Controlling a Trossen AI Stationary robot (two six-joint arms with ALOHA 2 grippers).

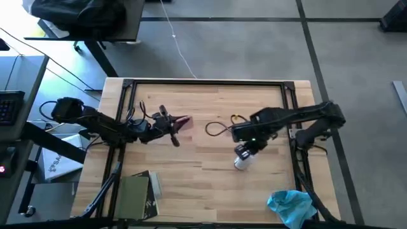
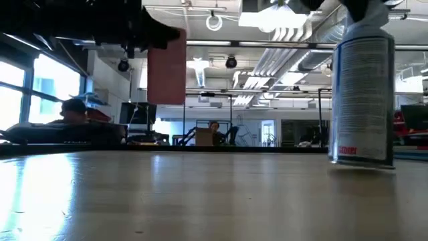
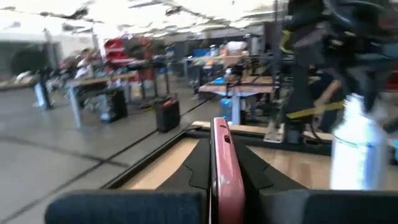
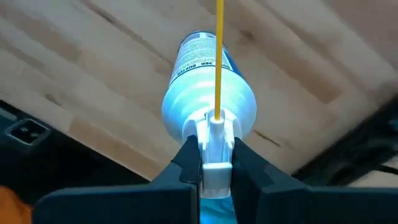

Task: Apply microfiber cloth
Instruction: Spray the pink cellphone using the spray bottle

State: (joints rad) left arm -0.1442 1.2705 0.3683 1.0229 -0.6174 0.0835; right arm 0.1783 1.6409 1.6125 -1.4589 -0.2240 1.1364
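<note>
Left gripper: pinched tight on a flat pink object, held above the table.
Right gripper: closed on the nozzle of the white bottle, which stands upright.
Microfiber cloth: crumpled at the table's near right corner, well apart from both grippers.

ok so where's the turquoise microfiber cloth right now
In the high view the crumpled turquoise microfiber cloth lies at the table's near right corner, untouched, beyond the right gripper holding the white spray bottle.
</note>
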